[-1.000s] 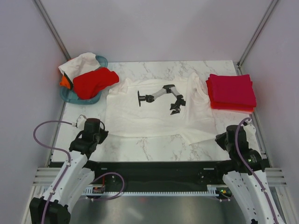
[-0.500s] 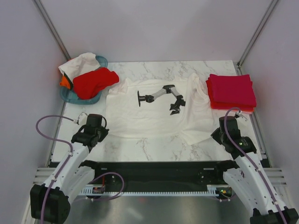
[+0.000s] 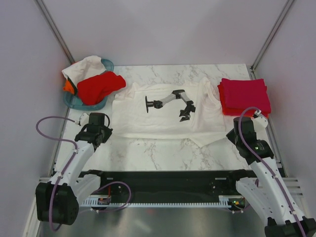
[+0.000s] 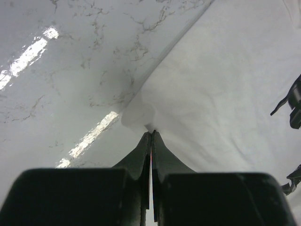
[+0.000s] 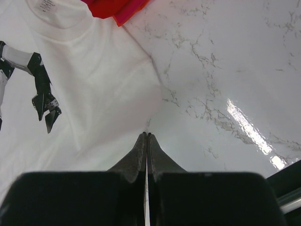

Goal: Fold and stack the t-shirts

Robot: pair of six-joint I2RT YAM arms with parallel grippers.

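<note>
Firmly closed, the left tool point(image 4: 151, 134) and right tool point(image 5: 146, 135) each pinch the white t-shirt point(image 3: 163, 121) at its near edge.

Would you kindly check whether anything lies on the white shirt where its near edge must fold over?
Nothing visible does: the white shirt lies bare; the dark shape on it is only a print.

Bare counter point(image 3: 163, 154) lies open along the near edge and behind the white shirt point(image 3: 148, 123). A heaped basket point(image 3: 73, 102) blocks the far left, a folded red stack point(image 3: 244, 96) the far right.
</note>
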